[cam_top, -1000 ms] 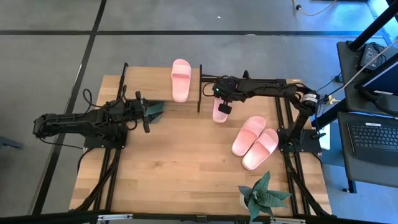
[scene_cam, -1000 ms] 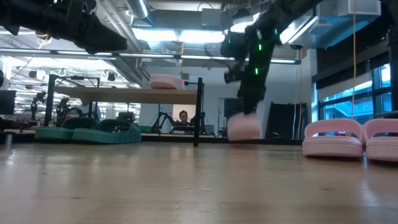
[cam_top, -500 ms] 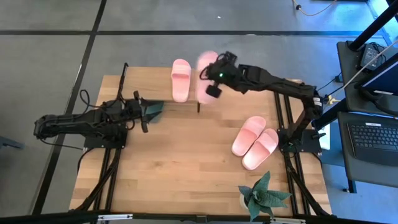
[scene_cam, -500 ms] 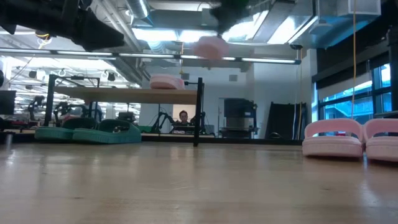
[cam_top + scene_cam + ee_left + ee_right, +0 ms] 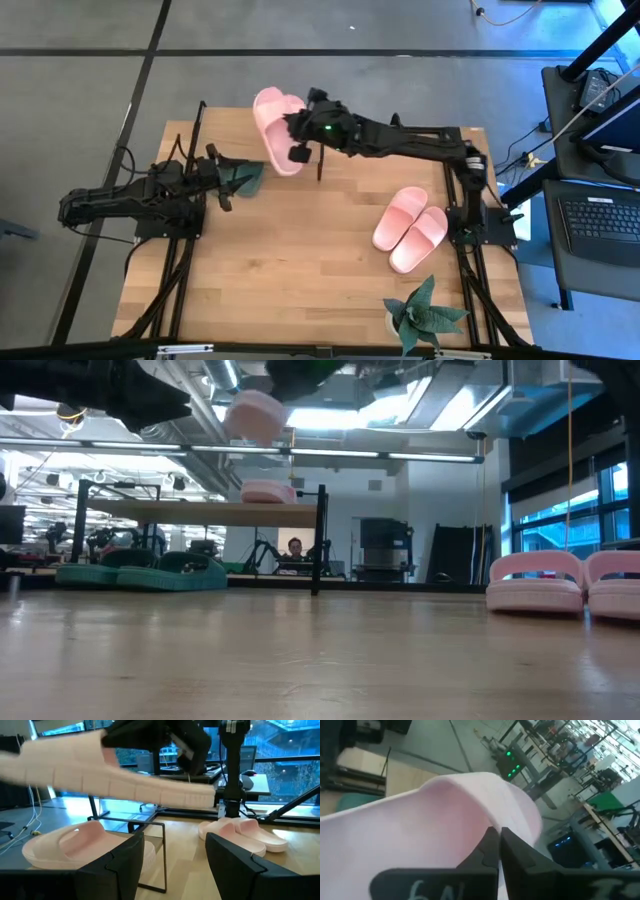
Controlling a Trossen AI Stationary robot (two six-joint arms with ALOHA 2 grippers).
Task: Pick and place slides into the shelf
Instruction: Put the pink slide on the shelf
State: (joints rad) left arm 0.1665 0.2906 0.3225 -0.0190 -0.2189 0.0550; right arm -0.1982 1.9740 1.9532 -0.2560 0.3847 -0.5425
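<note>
My right gripper [image 5: 297, 150] reaches over the shelf [image 5: 205, 512], shut on a light pink slide [image 5: 270, 128] that it carries in the air [image 5: 255, 415]. A second pink slide [image 5: 268, 491] rests sole-down on the shelf's plank top, mostly covered from above by the carried one. Two dark green slides [image 5: 140, 573] lie on the table under the shelf; one tip [image 5: 248, 178] peeks out. Another pink pair [image 5: 410, 228] lies on the table's right. My left gripper [image 5: 172, 865] is open and hovers at the shelf's near left side, touching nothing. My right gripper pinches the carried pink slide between its two shut fingers [image 5: 492, 851] at an edge [image 5: 485, 815] of the soft body; the fingers cover the exact spot. The slide is lifted clear above the shelf and tilted, its ribbed sole [image 5: 125, 780] facing the left arm.
A green potted plant [image 5: 425, 315] stands at the table's near right corner. The shelf's thin black legs [image 5: 320, 140] stand at the table's far side. Bare wood spreads across the table's middle and near left. A laptop desk [image 5: 600, 215] stands beyond the right edge.
My right gripper, shut on the pink slide all along, lifted it off the table just right of the shelf, then swung it up and toward the left over the shelf top. The slide went from standing on the table to hanging clear and tilted.
</note>
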